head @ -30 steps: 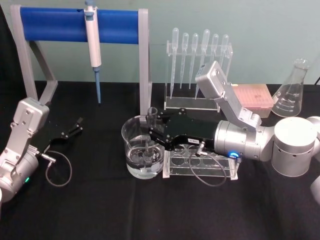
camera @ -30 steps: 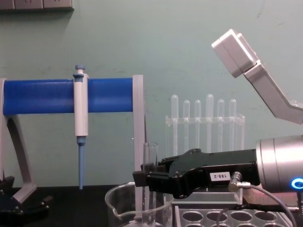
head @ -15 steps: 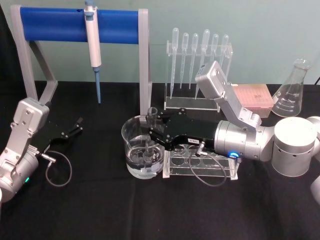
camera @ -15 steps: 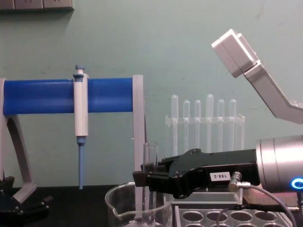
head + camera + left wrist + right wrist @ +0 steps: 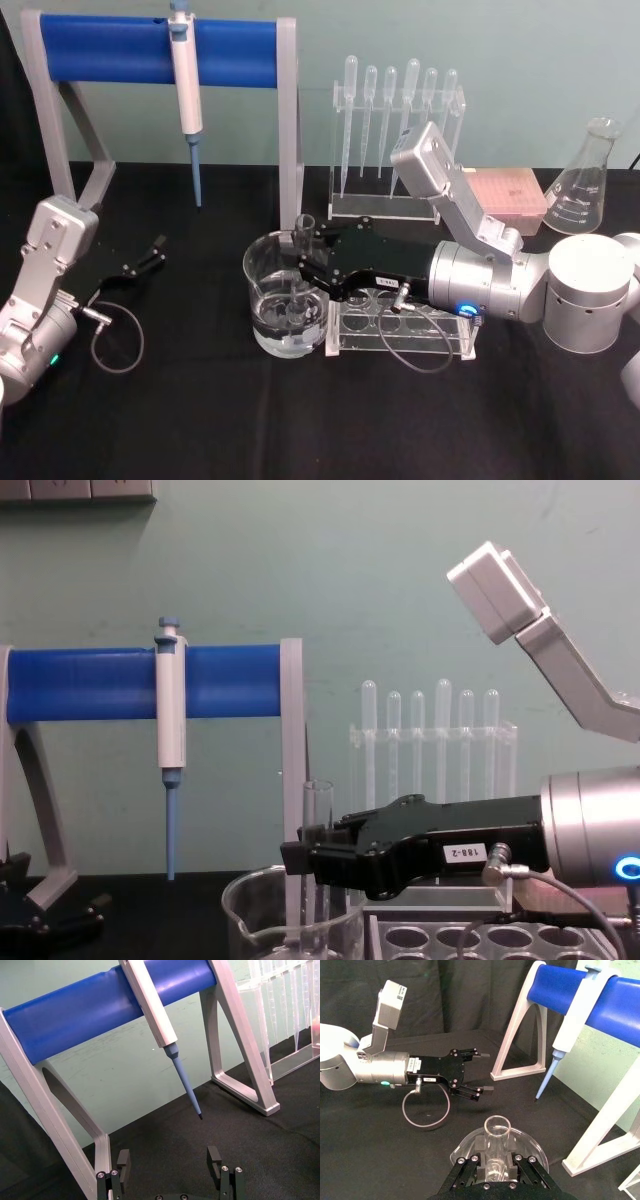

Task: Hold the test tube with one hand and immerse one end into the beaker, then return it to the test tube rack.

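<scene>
Nearest, at the left of the black table (image 5: 200,420), the left gripper (image 5: 152,254) lay low over the cloth with its two fingers spread wide and nothing between them; the left wrist view showed both fingertips (image 5: 123,1159) apart above bare cloth.

A little farther in, near the middle, stood the beaker (image 5: 250,272), with clear liquid in its lower part. The clear test tube rack (image 5: 400,338) stood just beside it on the right, its round holes facing up.

The right gripper (image 5: 300,262) reached in from the right, level across the rack and over the beaker's rim. Its fingers were closed on the test tube (image 5: 303,230), gripping it below the flared rim. The tube stood upright, its open top above the fingers and its round end down inside the beaker, in the liquid. From the right wrist camera the tube (image 5: 496,1132) was seen clamped between the two pads (image 5: 479,1156), with the beaker (image 5: 465,1146) under it.

At the far left stood a grey stand with a blue bar (image 5: 120,48), from which a white-and-blue pipettor (image 5: 185,80) hung. Far behind the rack stood a clear holder of thin pipettes (image 5: 400,95), with a pink box (image 5: 510,190) and a conical flask (image 5: 585,190) to the far right.
</scene>
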